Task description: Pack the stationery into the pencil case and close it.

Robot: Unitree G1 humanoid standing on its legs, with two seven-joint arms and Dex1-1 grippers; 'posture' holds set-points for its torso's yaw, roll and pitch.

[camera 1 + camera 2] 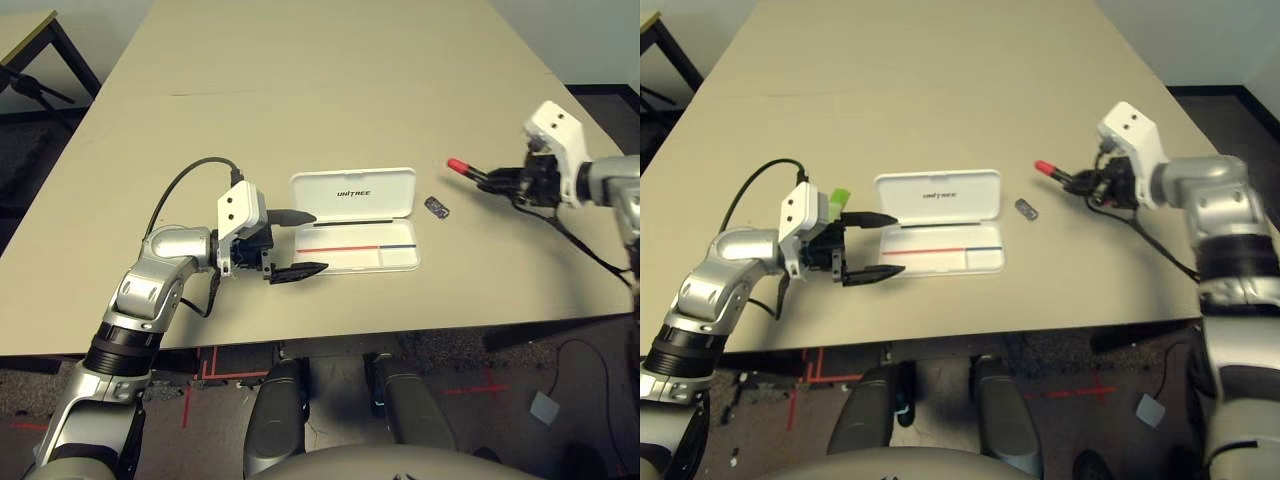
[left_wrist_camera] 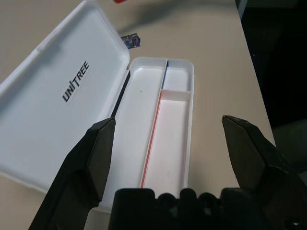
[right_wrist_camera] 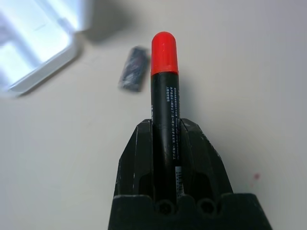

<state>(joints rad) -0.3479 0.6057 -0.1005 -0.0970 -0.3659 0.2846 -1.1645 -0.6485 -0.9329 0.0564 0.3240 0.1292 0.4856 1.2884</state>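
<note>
The right gripper [image 3: 165,139] clamps the black marker [image 3: 164,91], its red cap pointing toward the pencil case [image 1: 355,232], above the table [image 1: 300,90]. The small dark block [image 1: 437,207] lies between them, just right of the open white case. The left gripper [image 1: 297,243] hangs spread wide at the case's left end, the lime-green highlighter [image 1: 840,195] behind it.
</note>
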